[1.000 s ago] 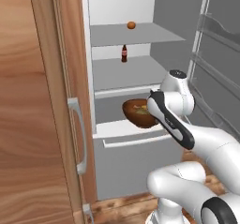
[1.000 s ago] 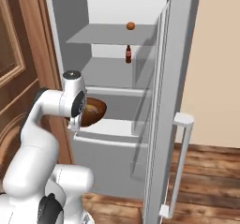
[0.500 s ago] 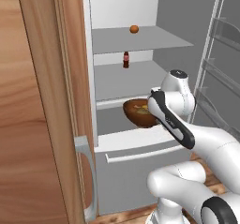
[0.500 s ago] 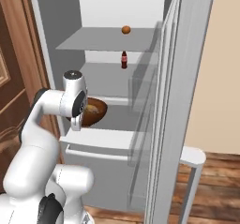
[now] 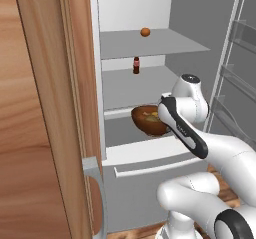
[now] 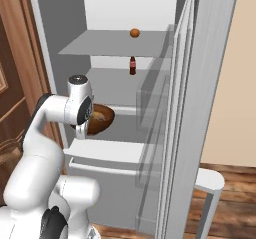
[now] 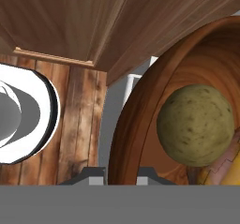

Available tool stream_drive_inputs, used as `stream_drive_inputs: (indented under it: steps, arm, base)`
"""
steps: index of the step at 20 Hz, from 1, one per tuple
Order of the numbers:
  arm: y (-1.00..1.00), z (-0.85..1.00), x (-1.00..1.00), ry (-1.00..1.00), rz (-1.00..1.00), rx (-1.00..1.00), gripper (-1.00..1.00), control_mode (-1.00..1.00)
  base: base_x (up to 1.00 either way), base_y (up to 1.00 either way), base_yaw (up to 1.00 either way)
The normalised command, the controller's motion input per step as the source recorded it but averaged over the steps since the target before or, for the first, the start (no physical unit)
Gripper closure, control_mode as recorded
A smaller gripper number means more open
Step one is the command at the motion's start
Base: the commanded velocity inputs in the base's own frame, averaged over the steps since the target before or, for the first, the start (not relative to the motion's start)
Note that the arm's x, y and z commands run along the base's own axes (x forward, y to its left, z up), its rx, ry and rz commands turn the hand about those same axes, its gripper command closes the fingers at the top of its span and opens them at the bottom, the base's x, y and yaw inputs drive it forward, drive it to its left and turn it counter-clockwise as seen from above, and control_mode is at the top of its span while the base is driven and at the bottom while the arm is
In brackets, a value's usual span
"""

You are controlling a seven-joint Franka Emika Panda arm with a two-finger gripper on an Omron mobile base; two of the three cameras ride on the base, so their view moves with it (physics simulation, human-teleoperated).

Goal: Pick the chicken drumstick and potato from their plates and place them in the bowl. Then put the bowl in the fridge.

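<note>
Dark-brown, round wooden bowl [image 5: 150,120] hangs over the front edge of a pale grey fridge [image 6: 210,83] shelf, its rim pinched by the closed gripper [image 7: 121,170]. That rim grip probably keeps the mottled round potato [image 7: 195,125] level inside.

Brown wooden cabinets [image 5: 40,133], wood-plank floor [image 6: 235,203].

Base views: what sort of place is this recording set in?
Most likely a home kitchen, rendered. An open light-grey fridge holds a small bottle and an orange on its shelves, brown wooden cabinets stand beside it, and the floor is wood plank.
</note>
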Motion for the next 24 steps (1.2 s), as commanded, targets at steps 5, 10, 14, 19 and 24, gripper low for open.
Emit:
stream_drive_inputs:
  steps: [5, 10, 14, 19, 24]
  arm:
    - [0.0, 0.0, 0.0, 0.0, 0.0, 0.0, 1.0, 1.0]
    - [0.0, 0.0, 0.0, 0.0, 0.0, 0.0, 1.0, 1.0]
    - [0.0, 0.0, 0.0, 0.0, 0.0, 0.0, 1.0, 1.0]
    - [0.0, 0.0, 0.0, 0.0, 0.0, 0.0, 1.0, -1.0]
    - [0.0, 0.0, 0.0, 0.0, 0.0, 0.0, 1.0, -1.0]
  base:
    - [0.0, 0.0, 0.0]
    - [0.0, 0.0, 0.0]
    - [0.0, 0.0, 0.0]
    - [0.0, 0.0, 0.0]
    - [0.0, 0.0, 0.0]
